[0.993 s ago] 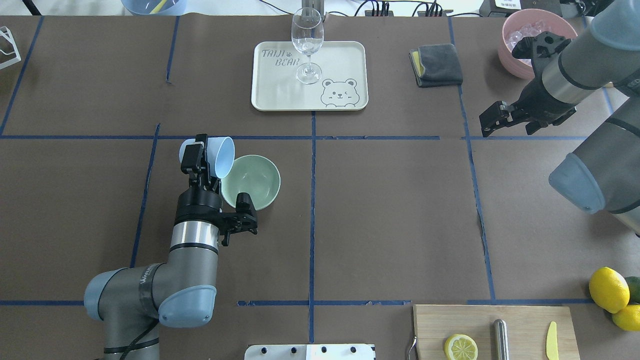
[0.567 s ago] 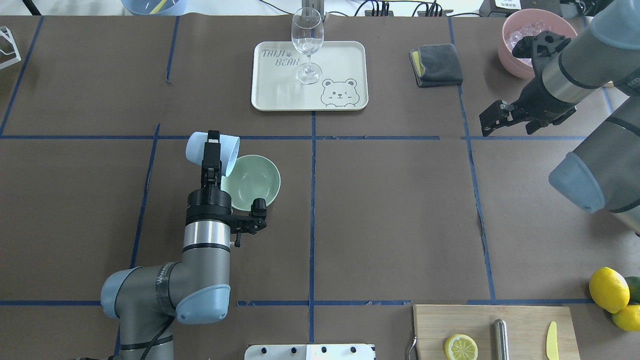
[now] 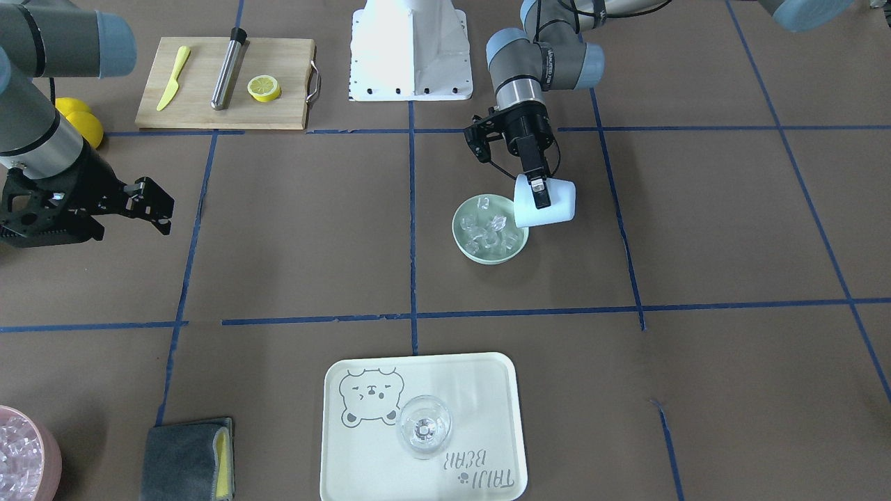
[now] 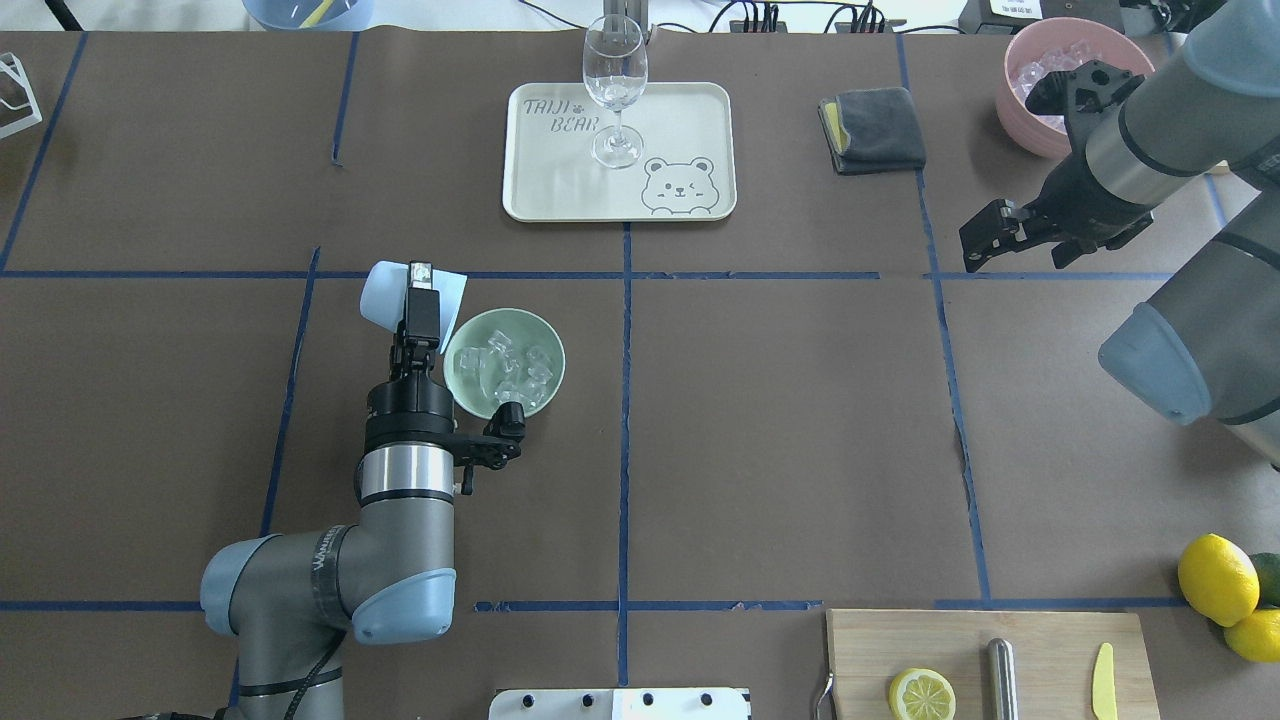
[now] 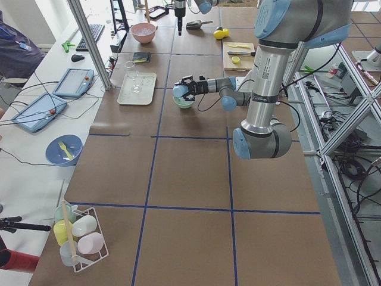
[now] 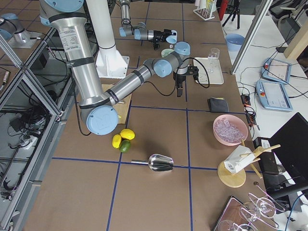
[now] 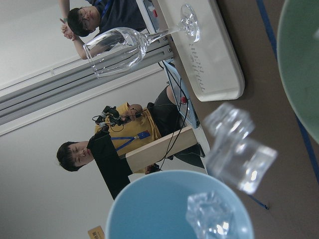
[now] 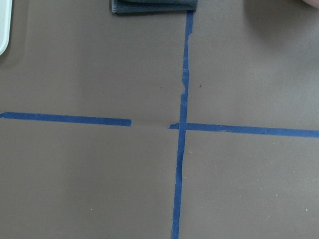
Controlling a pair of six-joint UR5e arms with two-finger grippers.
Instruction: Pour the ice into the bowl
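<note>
The left gripper (image 4: pixel 419 290) grips the tipped cup (image 4: pixel 382 297), mouth toward the bowl (image 4: pixel 556 360) beside it, ice (image 4: pixel 497 366) mostly inside; the right gripper (image 4: pixel 985 240) is open, empty, well apart.

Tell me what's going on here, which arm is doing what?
The left gripper holds a light blue cup tipped on its side, mouth at the rim of the green bowl, pouring ice. Most cubes lie in the bowl; the left wrist view shows a few at the cup's mouth and in the air. The right gripper hangs open and empty over the table near a pink container.
</note>
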